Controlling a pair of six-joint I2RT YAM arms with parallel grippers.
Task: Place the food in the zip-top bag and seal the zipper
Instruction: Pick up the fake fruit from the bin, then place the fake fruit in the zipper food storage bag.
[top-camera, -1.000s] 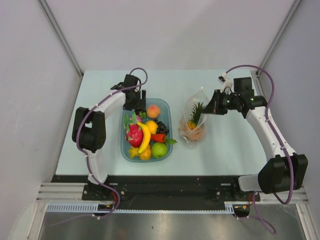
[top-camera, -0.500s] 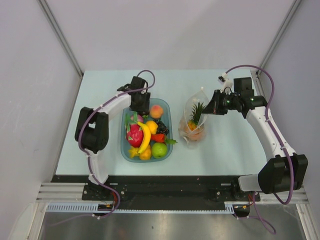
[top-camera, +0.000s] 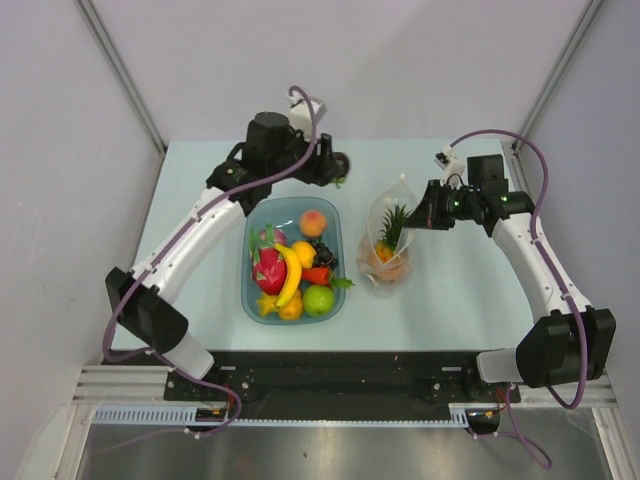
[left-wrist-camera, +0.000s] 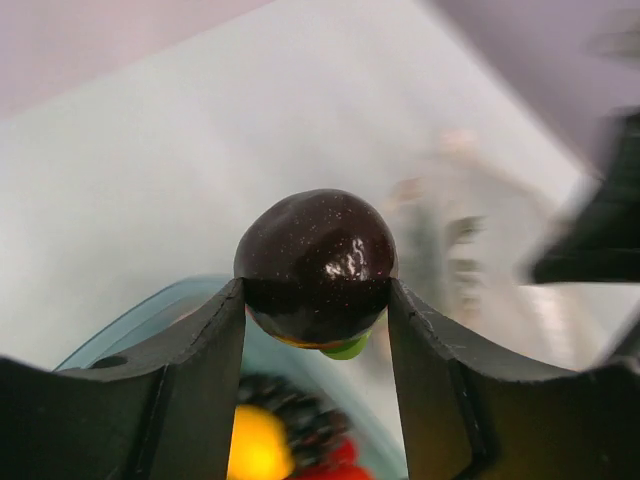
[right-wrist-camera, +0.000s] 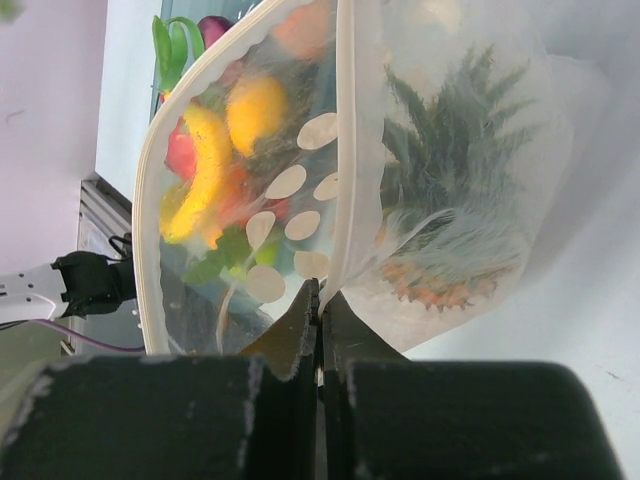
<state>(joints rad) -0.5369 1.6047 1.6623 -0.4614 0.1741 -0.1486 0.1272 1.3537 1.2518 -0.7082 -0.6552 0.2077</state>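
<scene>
The left gripper (left-wrist-camera: 316, 290) has risen from the tray (top-camera: 283, 207), clamping a dark fruit (left-wrist-camera: 316, 255). The right gripper (right-wrist-camera: 320, 300), at three o'clock, pinches the zip-top bag (top-camera: 385, 215) by its rim.

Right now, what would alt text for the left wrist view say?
The left gripper holds a glossy dark round toy fruit between its fingers, green showing under it. Below is the blue tray's rim and blurred yellow and red food; the background is blurred.
</scene>
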